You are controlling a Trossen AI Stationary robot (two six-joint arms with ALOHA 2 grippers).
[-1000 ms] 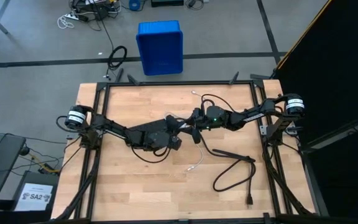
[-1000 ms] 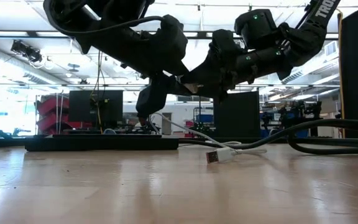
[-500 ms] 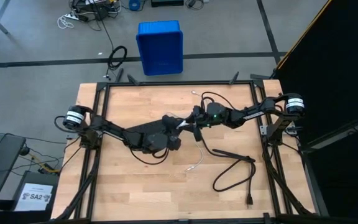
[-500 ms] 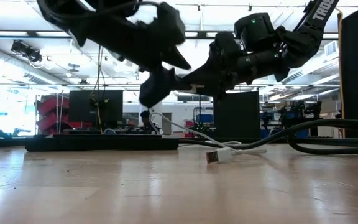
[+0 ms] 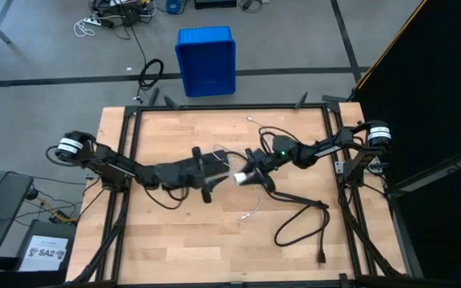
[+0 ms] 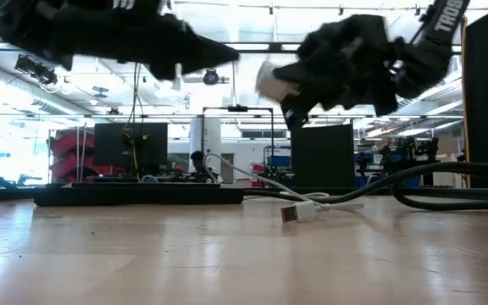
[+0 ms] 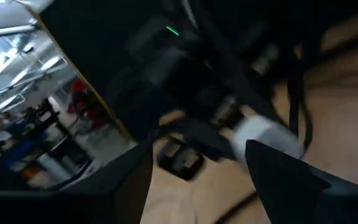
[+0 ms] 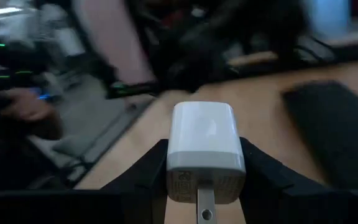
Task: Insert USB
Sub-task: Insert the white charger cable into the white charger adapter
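Note:
My right gripper is shut on a white charger block above the table's middle; the block also shows in the low view. My left gripper hangs open and empty just left of the block, its two fingers wide apart in the left wrist view. The thin white USB cable lies slack on the table below them. One of its plugs rests on the wood. My right gripper pinches the charger block by its two opposite sides between its two fingers. The fingers come about level from the table's right. The block's metal prongs point back toward the wrist. The block is lifted clear of the table.
A thick black cord loops over the table's near right part, running from a long black bar. A blue bin stands on the floor beyond the far edge. Bare wood lies at the near left.
My left arm has risen and drawn back only a little, so its gripper now stands just apart from the right gripper. My right gripper has gone a little toward the near side, and the white charger block now shows at its tip.

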